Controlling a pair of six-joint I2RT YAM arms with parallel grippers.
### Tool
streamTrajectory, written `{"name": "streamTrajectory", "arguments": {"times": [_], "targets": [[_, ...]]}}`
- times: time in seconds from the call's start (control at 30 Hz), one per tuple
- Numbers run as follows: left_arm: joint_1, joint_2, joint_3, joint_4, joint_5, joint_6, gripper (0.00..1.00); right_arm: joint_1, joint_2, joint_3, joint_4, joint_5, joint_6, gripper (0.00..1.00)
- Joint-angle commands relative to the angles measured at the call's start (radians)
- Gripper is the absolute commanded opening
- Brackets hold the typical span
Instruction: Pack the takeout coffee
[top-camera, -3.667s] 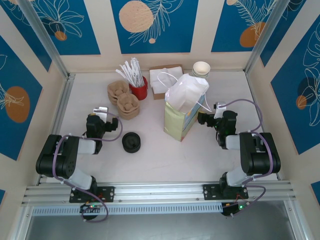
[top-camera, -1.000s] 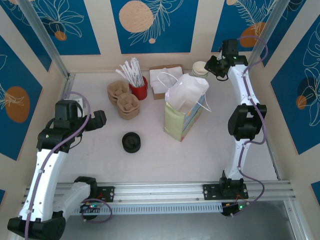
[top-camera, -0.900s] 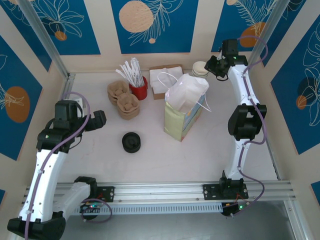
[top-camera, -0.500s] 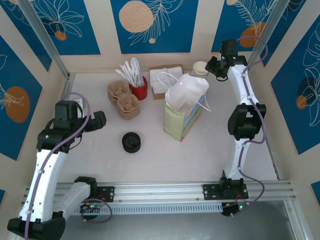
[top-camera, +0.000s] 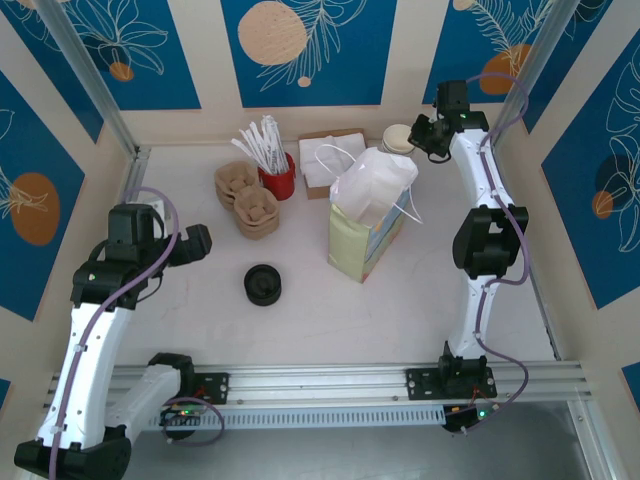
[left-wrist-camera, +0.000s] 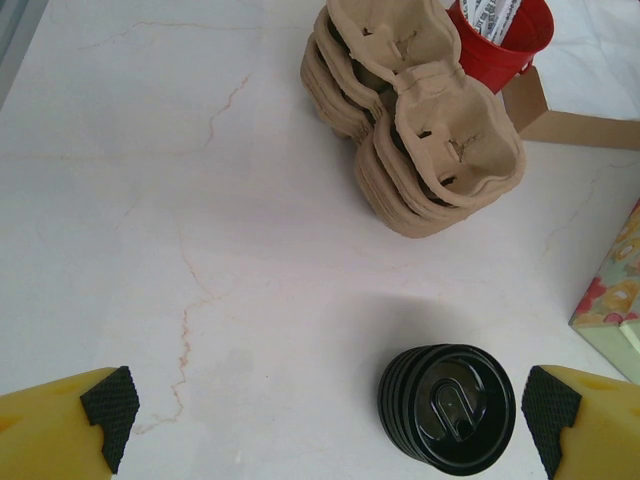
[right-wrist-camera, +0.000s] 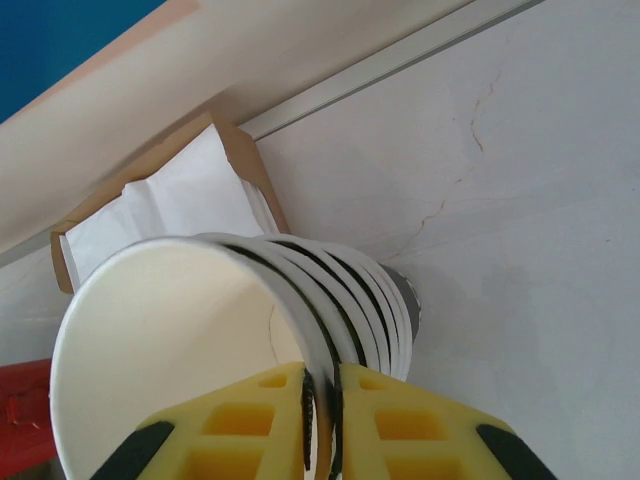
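Note:
A stack of lidless cream cups (top-camera: 398, 138) stands at the back right. My right gripper (top-camera: 420, 134) is at it, shut on the rim of the top cup (right-wrist-camera: 170, 340), one finger inside and one outside (right-wrist-camera: 322, 385). The nested rims (right-wrist-camera: 375, 290) fan out below. A low stack of black lids (top-camera: 263, 284) sits mid-table. My left gripper (top-camera: 198, 241) hovers to its left, open; in the left wrist view the lids (left-wrist-camera: 447, 407) lie between the wide-spread fingertips, nearer the right one (left-wrist-camera: 330, 405). A lidded coffee cup is out of view.
A floral paper bag (top-camera: 360, 235) with a white bag in its mouth stands centre right. Stacked pulp cup carriers (top-camera: 247, 198), a red holder of wrapped sticks (top-camera: 277, 178) and a cardboard napkin box (top-camera: 330, 160) line the back. Walls enclose the table.
Both arms have risen from their folded rest. Within the last second the right gripper edged left onto the cup stack; the left arm shifted only slightly.

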Motion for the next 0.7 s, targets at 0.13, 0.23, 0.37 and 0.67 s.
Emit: {"name": "streamTrajectory", "arguments": {"times": [0.13, 0.23, 0.37, 0.67], "targets": [[-0.005, -0.014, 0.018, -0.022, -0.011, 0.007, 1.0, 0.008, 0.0, 0.084, -0.053, 0.018, -0.017, 0.1], [-0.006, -0.016, 0.019, -0.022, -0.01, 0.005, 1.0, 0.008, -0.01, 0.106, -0.066, 0.017, -0.021, 0.08], [-0.006, -0.018, 0.021, -0.025, -0.008, 0.005, 1.0, 0.007, -0.014, 0.17, -0.104, 0.012, -0.027, 0.07], [-0.005, -0.021, 0.038, -0.038, -0.007, 0.004, 1.0, -0.003, -0.04, 0.385, -0.219, -0.011, -0.035, 0.06]]}}
